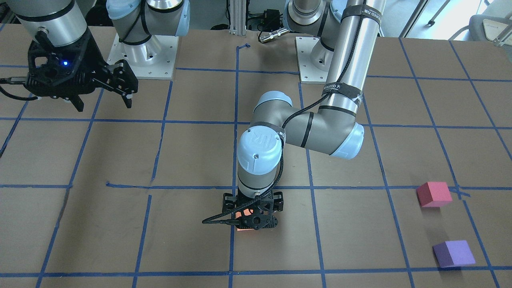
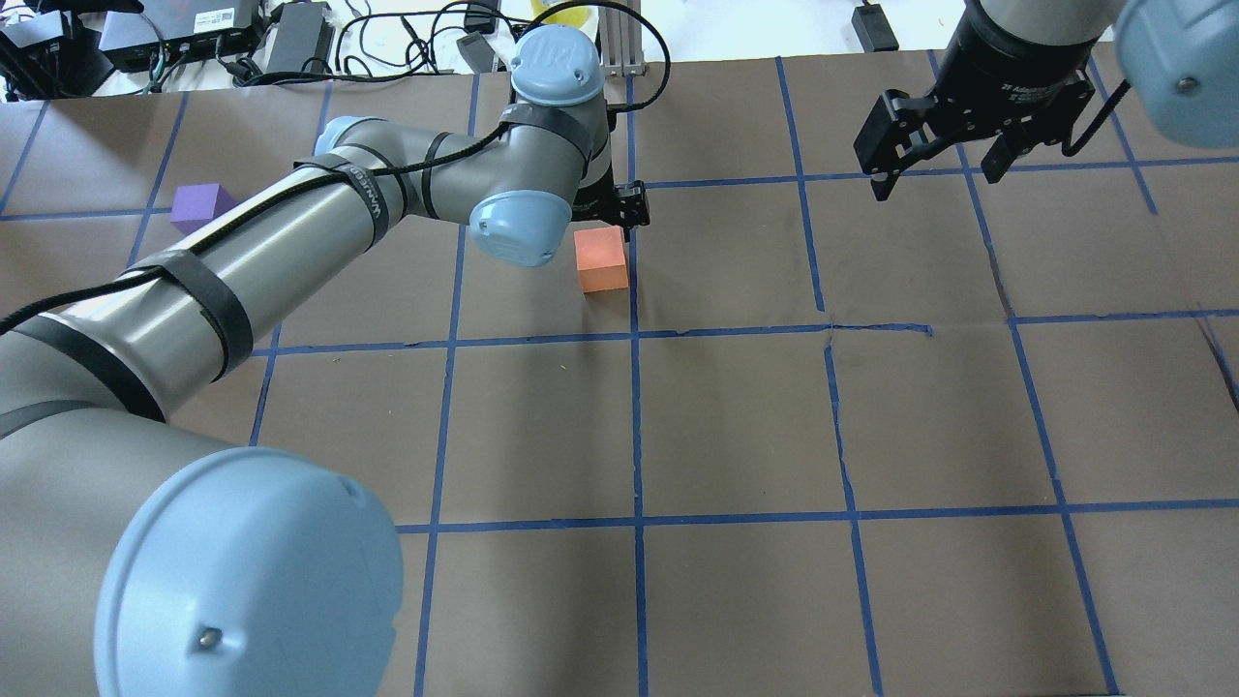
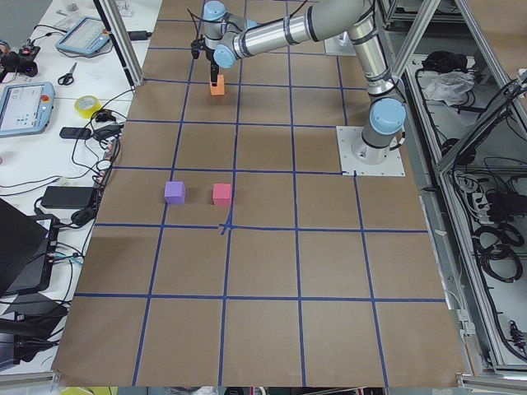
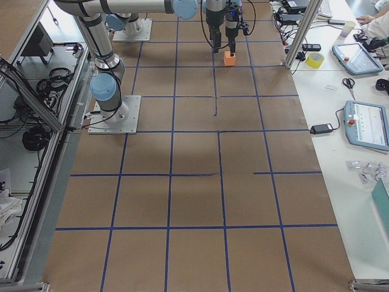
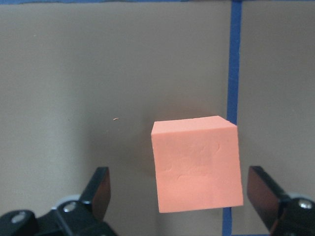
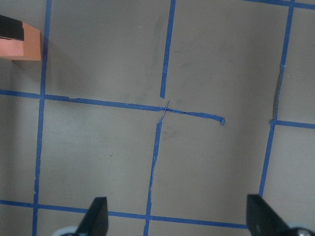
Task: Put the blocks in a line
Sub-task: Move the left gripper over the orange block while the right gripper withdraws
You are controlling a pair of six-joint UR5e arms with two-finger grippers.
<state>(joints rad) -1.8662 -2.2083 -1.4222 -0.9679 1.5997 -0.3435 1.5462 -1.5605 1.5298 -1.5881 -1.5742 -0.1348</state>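
Now: orange block point(image 5: 197, 167) sits on table point(image 5: 74, 73), edge on blue tape line point(image 5: 235, 59) — matte cube, no long axis, faces skewed slightly off line. Left gripper point(image 5: 182, 196) released, fingers still above it, gaps both sides. Right gripper point(image 2: 936, 177) spread, gripping nothing. Pinkish red block point(image 1: 434, 194), purple block point(image 1: 454, 254) well apart from orange.

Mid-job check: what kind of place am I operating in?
Probably a robotics lab workcell: table gridded with blue tape, teach pendants on the side bench, arm bases bolted down.
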